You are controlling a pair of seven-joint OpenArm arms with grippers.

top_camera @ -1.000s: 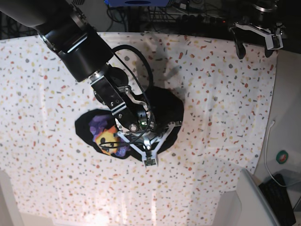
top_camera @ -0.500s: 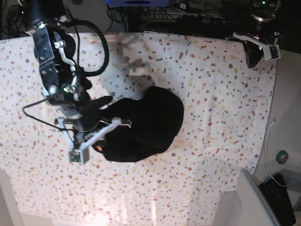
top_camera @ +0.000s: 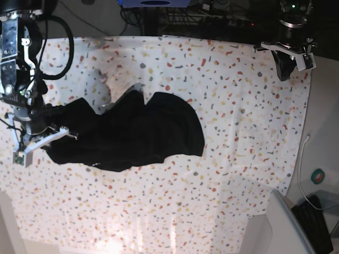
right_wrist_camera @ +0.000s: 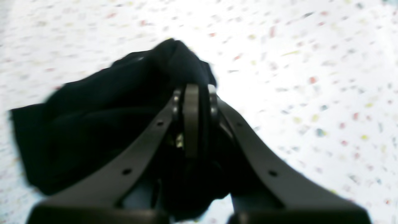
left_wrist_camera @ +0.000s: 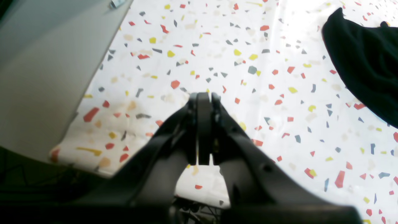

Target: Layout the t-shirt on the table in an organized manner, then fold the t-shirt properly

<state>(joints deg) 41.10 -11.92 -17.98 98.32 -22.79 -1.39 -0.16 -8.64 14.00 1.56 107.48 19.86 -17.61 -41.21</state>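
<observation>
Your t-shirt (top_camera: 137, 132) lies long from left to right. Right gripper (top_camera: 39, 140) pinches its left end; left gripper (top_camera: 288, 61) is closed, empty.

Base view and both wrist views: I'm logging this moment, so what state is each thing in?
t-shirt: bunched and stretched sideways on the table, print hidden, not laid flat.
right tool: shut on the t-shirt's edge.
left tool: shut, holding nothing, above bare cloth near the table's far corner.
table: covered by a speckled white cloth, slightly wrinkled.
</observation>
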